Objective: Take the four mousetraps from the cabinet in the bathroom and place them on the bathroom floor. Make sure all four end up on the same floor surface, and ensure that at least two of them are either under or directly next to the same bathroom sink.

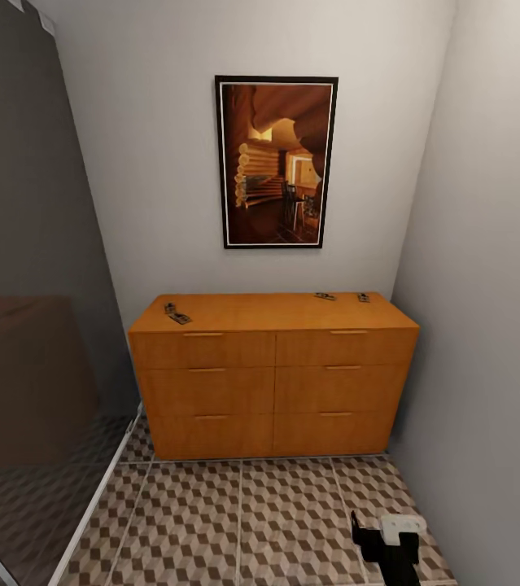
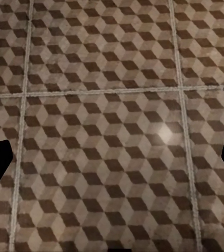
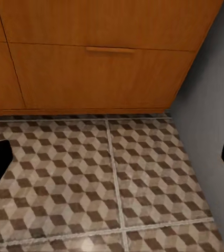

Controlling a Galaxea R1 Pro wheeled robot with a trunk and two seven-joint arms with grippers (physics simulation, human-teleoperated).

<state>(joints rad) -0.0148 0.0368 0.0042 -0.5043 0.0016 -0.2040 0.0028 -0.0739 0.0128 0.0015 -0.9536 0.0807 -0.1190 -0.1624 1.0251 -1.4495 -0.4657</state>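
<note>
We face the cabinet (image 1: pixel 273 374); traps (image 1: pixel 176 313) lie on top, unreached. Both end effectors, left (image 2: pixel 112 157) and right (image 3: pixel 112 157), hang spread, empty, over floor (image 1: pixel 251 521).

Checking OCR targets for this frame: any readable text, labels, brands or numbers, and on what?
None readable.
Framed picture: a log-cabin interior, no lettering.
Cabinet: plain wood drawers, no labels.
Mousetraps on the cabinet top: too small to show any marking.
Bathroom floor: cube pattern, no text.
</note>
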